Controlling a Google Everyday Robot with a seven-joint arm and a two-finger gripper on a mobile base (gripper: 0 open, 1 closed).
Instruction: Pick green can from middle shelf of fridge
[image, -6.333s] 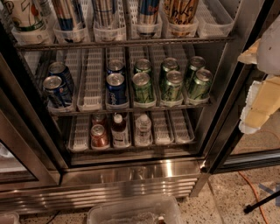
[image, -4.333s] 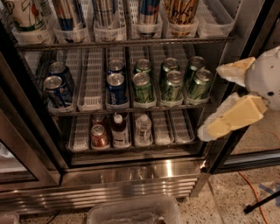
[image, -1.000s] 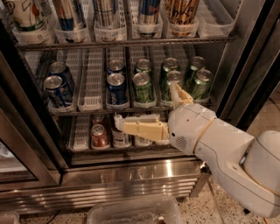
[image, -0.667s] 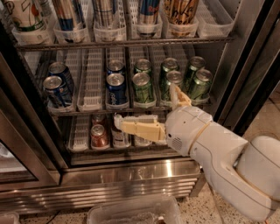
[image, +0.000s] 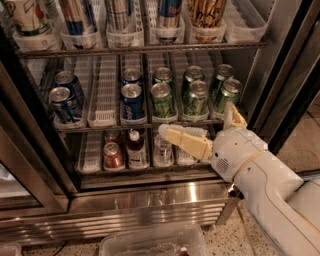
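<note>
We see a speckled, sandy-toned floor (image: 302, 148) at the right, beyond the dark door frame of the fridge (image: 150, 200), and again along the bottom edge. On the floor, low in the middle, stands a clear plastic tub (image: 152, 241), partly cut off by the frame. The corner of a second pale container (image: 7, 249) shows at far left. The light is warm and rather dim. The gripper (image: 196, 119) hangs before the fridge's open shelves, fingers (image: 185, 141) spread wide.
</note>
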